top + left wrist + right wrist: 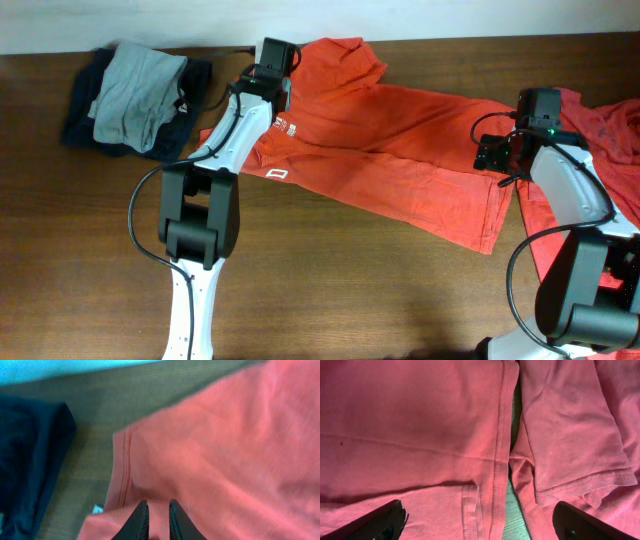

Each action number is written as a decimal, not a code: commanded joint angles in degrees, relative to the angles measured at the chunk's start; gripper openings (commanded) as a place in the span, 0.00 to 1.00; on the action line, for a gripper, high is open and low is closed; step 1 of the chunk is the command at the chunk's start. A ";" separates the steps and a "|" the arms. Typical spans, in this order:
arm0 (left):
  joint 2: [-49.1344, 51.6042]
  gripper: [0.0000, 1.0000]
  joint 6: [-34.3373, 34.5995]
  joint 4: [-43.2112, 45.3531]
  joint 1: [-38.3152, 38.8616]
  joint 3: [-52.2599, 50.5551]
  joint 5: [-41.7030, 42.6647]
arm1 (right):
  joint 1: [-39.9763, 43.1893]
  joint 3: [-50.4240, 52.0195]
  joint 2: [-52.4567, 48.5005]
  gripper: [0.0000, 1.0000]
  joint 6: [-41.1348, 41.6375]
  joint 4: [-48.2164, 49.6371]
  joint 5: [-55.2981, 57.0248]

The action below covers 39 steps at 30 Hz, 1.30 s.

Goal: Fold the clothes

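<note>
An orange-red T-shirt [400, 140] lies spread diagonally across the table, with small white print [279, 175] near its left edge. My left gripper [278, 62] sits at the shirt's far left sleeve. In the left wrist view its fingers [158, 521] stand close together, with nothing pinched between them. My right gripper [491, 157] hovers open over the shirt's hem at the right. In the right wrist view that gripper [487, 525] spans the stitched hem [501, 450]. A second orange-red shirt [600, 125] lies at the right edge and appears again in the right wrist view [570, 420].
A pile of dark navy and grey clothes [140, 95] lies at the far left, just left of my left arm. A thin strip of bare table [512, 510] shows between the two shirts. Brown tabletop [380, 290] runs along the front.
</note>
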<state>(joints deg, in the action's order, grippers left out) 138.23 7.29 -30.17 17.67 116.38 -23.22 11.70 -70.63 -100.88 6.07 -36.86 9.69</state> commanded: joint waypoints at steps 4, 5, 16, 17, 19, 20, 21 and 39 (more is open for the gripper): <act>0.09 0.15 -0.09 1.03 0.44 1.16 -1.07 | 0.00 -1.05 1.42 0.99 0.66 0.04 -0.28; 0.11 0.15 -0.09 1.01 0.44 1.16 -1.07 | 0.00 -1.07 1.42 0.99 0.66 0.04 -0.26; 1.33 0.37 -0.09 -4.61 0.94 1.14 5.03 | 0.00 -1.07 1.42 0.98 0.66 0.04 -0.26; 1.55 0.37 -0.09 -4.63 0.94 1.14 5.01 | 0.00 -1.05 1.42 0.99 0.66 0.02 -0.26; 2.08 0.37 -0.09 -4.66 0.92 1.09 4.94 | 0.00 -1.05 1.42 0.99 0.66 0.02 -0.26; 2.23 0.37 -0.09 -4.66 0.94 1.09 4.83 | 0.00 -1.05 1.42 0.99 0.66 0.02 -0.28; 2.23 0.37 -0.09 -4.63 0.94 1.09 4.83 | 0.00 -1.07 1.42 0.99 0.66 0.04 -0.26; 4.15 0.31 -0.04 -6.40 1.07 1.07 0.11 | 0.00 -1.07 1.42 0.99 0.66 0.04 -0.26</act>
<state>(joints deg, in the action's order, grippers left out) 141.62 7.31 -36.75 18.52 116.71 -20.03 11.70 -70.63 -100.88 6.04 -36.86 9.69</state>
